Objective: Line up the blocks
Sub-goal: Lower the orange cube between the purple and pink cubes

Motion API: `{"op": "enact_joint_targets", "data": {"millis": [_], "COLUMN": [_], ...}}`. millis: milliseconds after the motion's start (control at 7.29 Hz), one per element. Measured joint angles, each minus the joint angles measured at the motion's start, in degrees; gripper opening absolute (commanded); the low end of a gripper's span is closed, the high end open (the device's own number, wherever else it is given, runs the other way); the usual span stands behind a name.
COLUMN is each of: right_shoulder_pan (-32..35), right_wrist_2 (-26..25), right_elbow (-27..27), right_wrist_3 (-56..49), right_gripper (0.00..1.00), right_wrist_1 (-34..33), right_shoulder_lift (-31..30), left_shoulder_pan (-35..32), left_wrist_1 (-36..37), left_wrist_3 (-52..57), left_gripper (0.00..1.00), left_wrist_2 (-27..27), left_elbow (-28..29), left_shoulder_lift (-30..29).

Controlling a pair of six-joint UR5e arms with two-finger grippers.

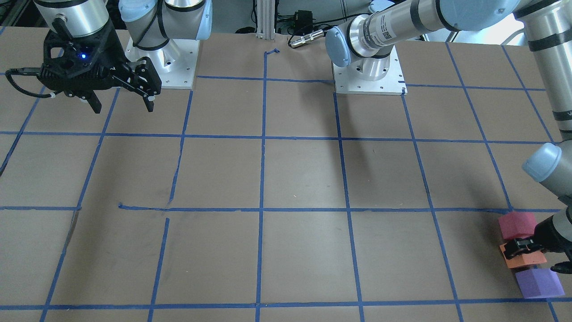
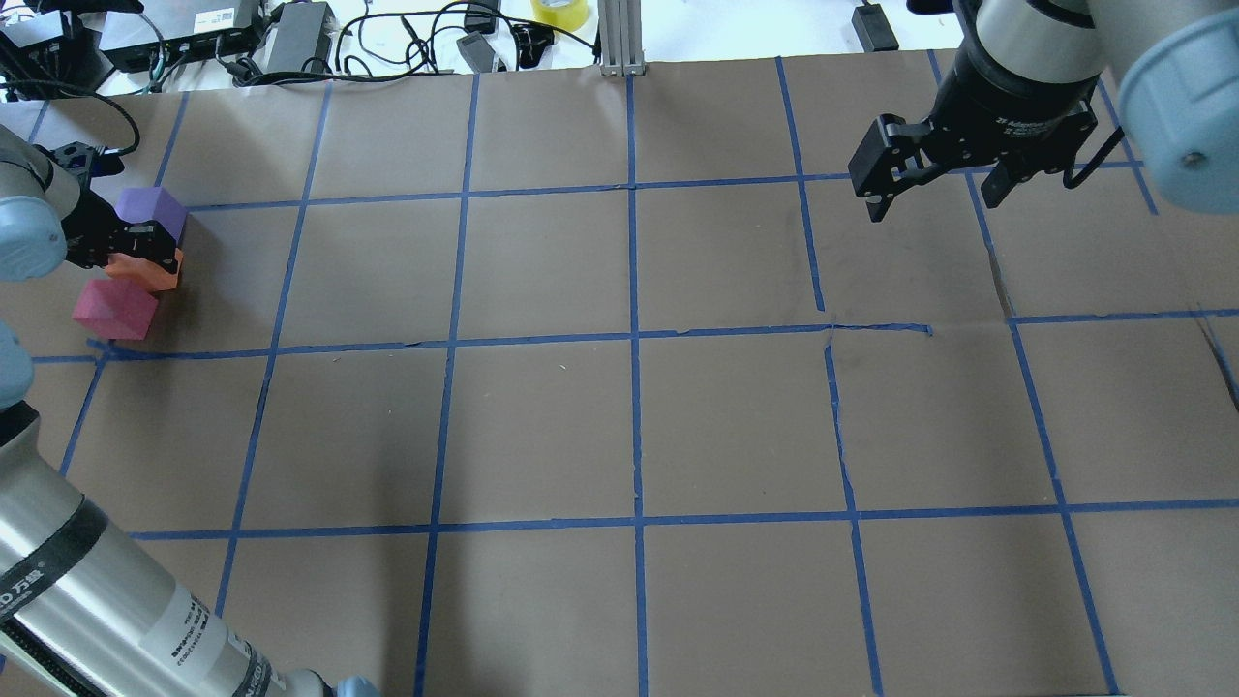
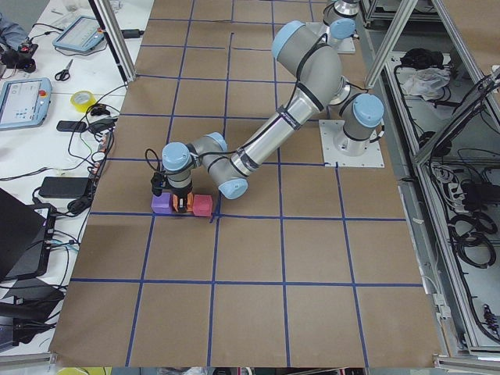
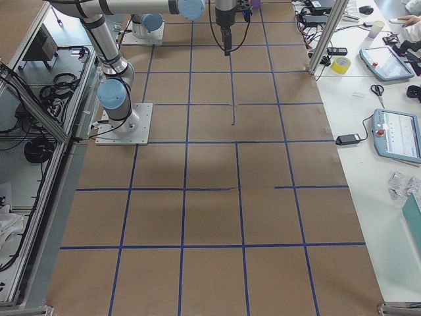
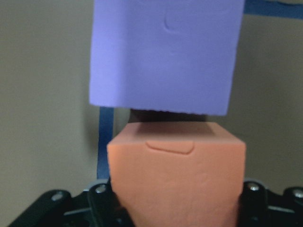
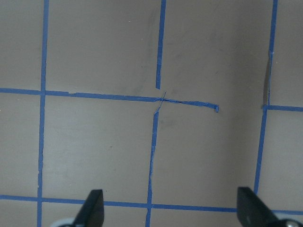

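Note:
Three foam blocks lie close together in a short row at the table's far left corner: purple, orange, reddish-pink. In the front-facing view they read pink, orange, purple. My left gripper is low over the middle one and shut on the orange block. The purple block sits just ahead of it with a small gap. My right gripper is open and empty, high above the right of the table, and shows only bare paper.
Brown paper with a blue tape grid covers the table. Beyond the far edge are cables, power bricks, a yellow tape roll and an aluminium post. The arm base plates stand on the robot's side.

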Motion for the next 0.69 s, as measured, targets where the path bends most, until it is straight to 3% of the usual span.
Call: {"op": "enact_joint_targets", "data": {"millis": [686], "right_shoulder_pan": [-0.16], "right_wrist_2": [-0.05], "right_elbow": [0.00], "right_wrist_3": [-0.61], "right_gripper": [1.00], "right_wrist_1": [0.00], "right_shoulder_lift": [0.01], "left_shoulder_pan": [1.14], "left_wrist_1": [1.05], "left_wrist_3": [5.21], "left_gripper": [0.28], "left_wrist_2": [0.01], "left_elbow": [0.83], "left_shoulder_lift": [-0.79]}}
